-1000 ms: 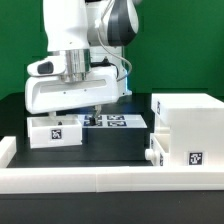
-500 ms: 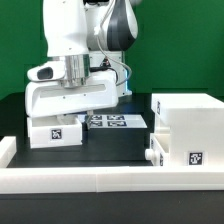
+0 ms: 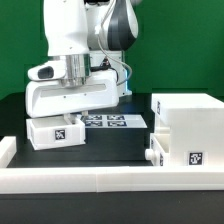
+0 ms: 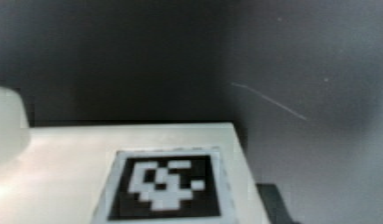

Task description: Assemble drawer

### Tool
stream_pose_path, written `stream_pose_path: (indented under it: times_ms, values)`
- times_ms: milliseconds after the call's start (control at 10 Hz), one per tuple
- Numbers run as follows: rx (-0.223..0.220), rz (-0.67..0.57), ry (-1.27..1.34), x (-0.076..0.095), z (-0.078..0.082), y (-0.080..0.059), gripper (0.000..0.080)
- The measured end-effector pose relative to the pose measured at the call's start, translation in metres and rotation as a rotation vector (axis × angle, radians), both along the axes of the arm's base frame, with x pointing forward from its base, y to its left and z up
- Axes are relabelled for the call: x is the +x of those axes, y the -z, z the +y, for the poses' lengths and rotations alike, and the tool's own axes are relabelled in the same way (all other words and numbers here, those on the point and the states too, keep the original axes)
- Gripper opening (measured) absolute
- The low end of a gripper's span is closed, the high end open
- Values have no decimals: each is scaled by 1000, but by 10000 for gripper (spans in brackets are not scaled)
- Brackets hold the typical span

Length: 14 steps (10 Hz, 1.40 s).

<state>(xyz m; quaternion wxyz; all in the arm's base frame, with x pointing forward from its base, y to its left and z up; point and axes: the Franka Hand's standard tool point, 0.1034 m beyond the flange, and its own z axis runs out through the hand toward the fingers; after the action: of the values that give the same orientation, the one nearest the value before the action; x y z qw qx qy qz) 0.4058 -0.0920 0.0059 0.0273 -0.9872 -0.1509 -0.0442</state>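
The small tray is seen on the left side of the black surface, well apart from the tall housing on the right. Its long axis runs left to right in the exterior view, and its tagged face is turned toward the near side. The fingers are placed down at this tray, toward its right half and its far edge, so the tray lies right at them, not off to either side. The fingertips themselves are masked by the hand's white body and by the tray. They are only slightly spread, and they have closed on the tray.

In the wrist view a tagged white face of the small tray fills the lower part of the picture, with dark surface beyond it. This suggests a close, nearly centred approach.

A second tray is seen against the housing's left side, knob outward. The marker board lies flat on the far side between the two. A lift along the vertical is judged to be what the coming move depends on.
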Motion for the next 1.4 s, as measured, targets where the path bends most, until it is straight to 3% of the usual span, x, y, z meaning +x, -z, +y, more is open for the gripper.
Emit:
stream_pose_path:
  times_ms: [200, 800, 900, 1100, 1400]
  values:
    - [0, -7, -4, 6, 8, -5, 41]
    - [15, -24, -74, 55, 66, -32, 42]
    - [20, -19, -107, 65, 70, -39, 42]
    - [14, -25, -143, 61, 67, -34, 42]
    - [-6, -21, -488, 65, 57, -32, 42]
